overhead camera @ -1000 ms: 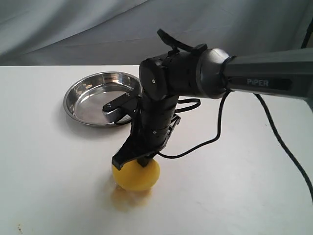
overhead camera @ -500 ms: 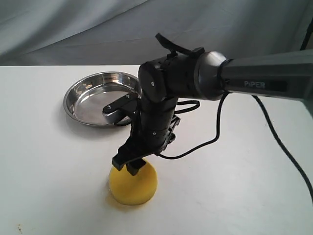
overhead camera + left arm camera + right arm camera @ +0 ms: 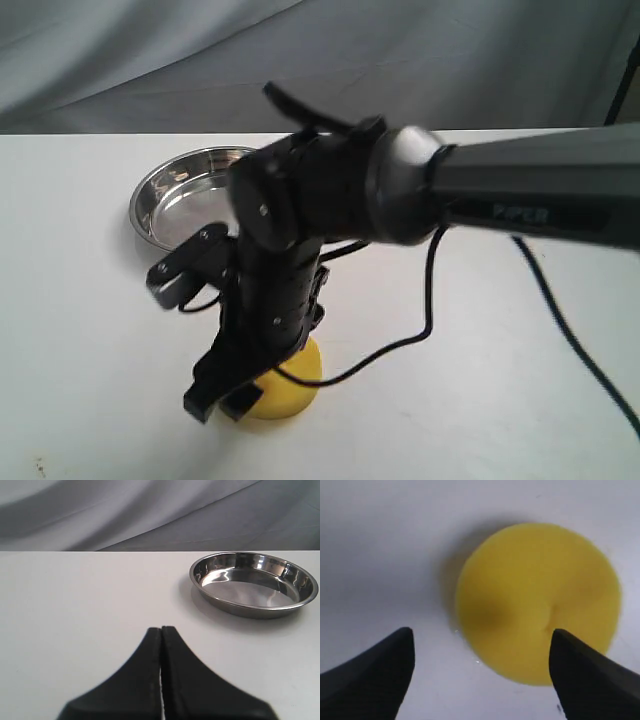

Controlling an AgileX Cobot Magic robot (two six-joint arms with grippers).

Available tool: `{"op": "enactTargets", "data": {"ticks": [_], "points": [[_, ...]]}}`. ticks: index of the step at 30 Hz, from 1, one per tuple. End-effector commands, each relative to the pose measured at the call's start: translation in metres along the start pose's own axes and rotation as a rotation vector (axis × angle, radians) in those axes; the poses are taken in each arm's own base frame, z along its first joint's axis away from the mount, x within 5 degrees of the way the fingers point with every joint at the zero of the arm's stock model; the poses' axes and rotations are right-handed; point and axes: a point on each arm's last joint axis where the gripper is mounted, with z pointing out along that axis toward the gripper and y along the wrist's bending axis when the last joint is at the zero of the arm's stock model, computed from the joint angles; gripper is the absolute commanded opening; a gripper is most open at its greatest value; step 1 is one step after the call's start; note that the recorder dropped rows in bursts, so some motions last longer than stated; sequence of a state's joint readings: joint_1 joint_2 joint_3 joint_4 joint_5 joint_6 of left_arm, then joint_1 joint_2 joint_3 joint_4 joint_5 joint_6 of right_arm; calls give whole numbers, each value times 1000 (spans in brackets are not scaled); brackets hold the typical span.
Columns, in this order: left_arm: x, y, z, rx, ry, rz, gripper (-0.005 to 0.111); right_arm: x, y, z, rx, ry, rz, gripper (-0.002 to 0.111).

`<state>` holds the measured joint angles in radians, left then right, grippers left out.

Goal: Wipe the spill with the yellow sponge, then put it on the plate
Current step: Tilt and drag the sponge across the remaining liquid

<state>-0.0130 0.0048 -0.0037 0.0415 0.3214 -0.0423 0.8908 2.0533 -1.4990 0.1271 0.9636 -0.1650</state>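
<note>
Exterior view: right gripper [image 3: 218,405] is held low over the table [image 3: 90,330], nearer the camera than the plate [image 3: 185,200]; its arm hides much of the scene
Yellow sponge: yellow sponge [image 3: 290,385] is laid flat on the table, well apart from the plate, on the camera side of it; it is partly hidden by the gripper
Right wrist view: the right gripper [image 3: 481,631] is seen with jaws wide apart; the sponge [image 3: 537,602] is not clamped; a shallow dimple is seen in its top face
Spill: no puddle is seen; tiny wet glints are noted at the sponge's edge; whether liquid is left beneath cannot be told
Left gripper: left gripper [image 3: 161,635] is seen with fingers pressed together, holding nothing; the plate [image 3: 250,611] is seen beyond it, with nothing in it
Step judged: wiping judged about done; regrasp for the carry to the plate
Method advised: jaws to be centred across the disc's width; pads to be lowered to the side wall, not the top; closure to be gentle, as foam is expected to squash; sponge to be lifted clear of the table before travel; the cable [image 3: 400,345] to be kept out of the jaws
</note>
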Motion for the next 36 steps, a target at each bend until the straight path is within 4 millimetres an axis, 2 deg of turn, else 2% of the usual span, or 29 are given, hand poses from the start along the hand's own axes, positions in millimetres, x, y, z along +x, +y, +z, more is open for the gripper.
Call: {"op": "enactTargets", "data": {"ticks": [1, 4, 6, 9, 13, 14, 17, 21, 25, 27, 32, 34, 36], "points": [[0, 0, 0, -1, -13, -4, 0, -1, 17, 29, 60, 44, -87, 68], [0, 0, 0, -1, -13, -4, 0, -1, 20, 45, 67, 59, -104, 65], [0, 0, 0, -1, -13, -4, 0, -1, 18, 53, 82, 65, -98, 56], [0, 0, 0, -1, -13, -4, 0, -1, 16, 56, 104, 68, -105, 36], [0, 0, 0, -1, -13, -4, 0, -1, 13, 55, 128, 71, -116, 3], [0, 0, 0, -1, -13, -4, 0, -1, 13, 52, 127, 65, -113, 0], [0, 0, 0, -1, -13, -4, 0, -4, 16, 38, 107, 18, -96, 0], [0, 0, 0, -1, -13, -4, 0, -9, 14, 5, 33, -86, -52, 0], [0, 0, 0, -1, -13, -4, 0, -10, 4, -31, -202, -207, 44, 0], [0, 0, 0, -1, -13, -4, 0, -10, -3, -41, -327, -241, 85, 0], [0, 0, 0, -1, -13, -4, 0, -5, -28, -45, -636, -251, 163, 0], [0, 0, 0, -1, -13, -4, 0, -3, -33, -39, -792, -233, 171, 0], [0, 0, 0, -1, -13, -4, 0, -6, -40, -24, -852, -252, 221, 0]]}}
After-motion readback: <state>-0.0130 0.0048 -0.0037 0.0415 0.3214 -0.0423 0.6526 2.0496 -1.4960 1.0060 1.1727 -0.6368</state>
